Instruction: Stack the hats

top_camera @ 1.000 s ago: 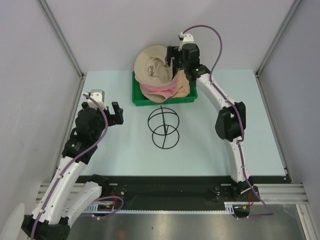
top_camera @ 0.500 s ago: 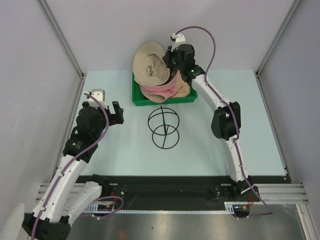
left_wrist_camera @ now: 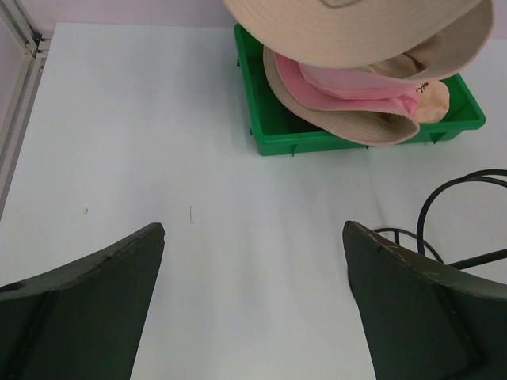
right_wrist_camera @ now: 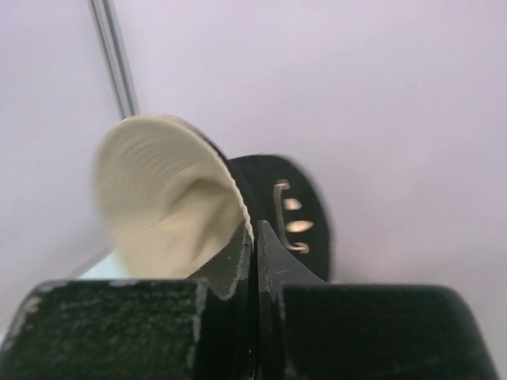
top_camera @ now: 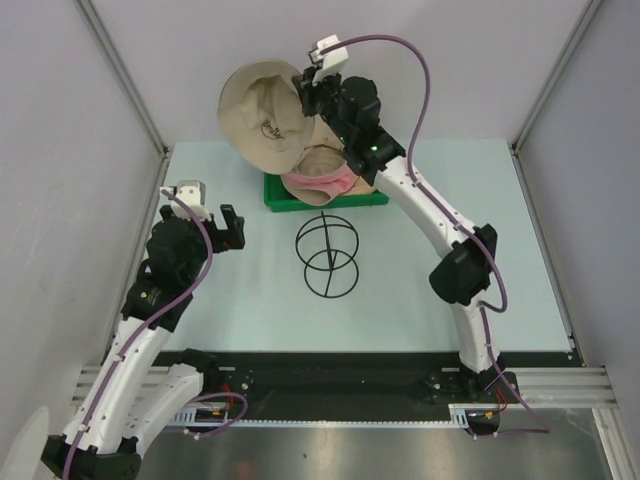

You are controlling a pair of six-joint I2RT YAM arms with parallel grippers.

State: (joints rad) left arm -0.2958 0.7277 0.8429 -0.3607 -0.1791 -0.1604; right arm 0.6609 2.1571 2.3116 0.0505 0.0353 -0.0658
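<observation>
Pale table (top_camera: 520, 250), beige hat (top_camera: 260, 115) aloft

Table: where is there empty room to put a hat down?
Bare patches: between the green tray and the left wall; right of the right arm, to the right wall; the near strip before the wire stand. Crowded: the tray, piled with hats.

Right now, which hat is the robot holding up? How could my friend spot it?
Find the green tray at the table's far side. Above its left end hangs a beige hat, its brim pinched in the right gripper. It alone is in the air; the other hats lie in the tray.
</observation>
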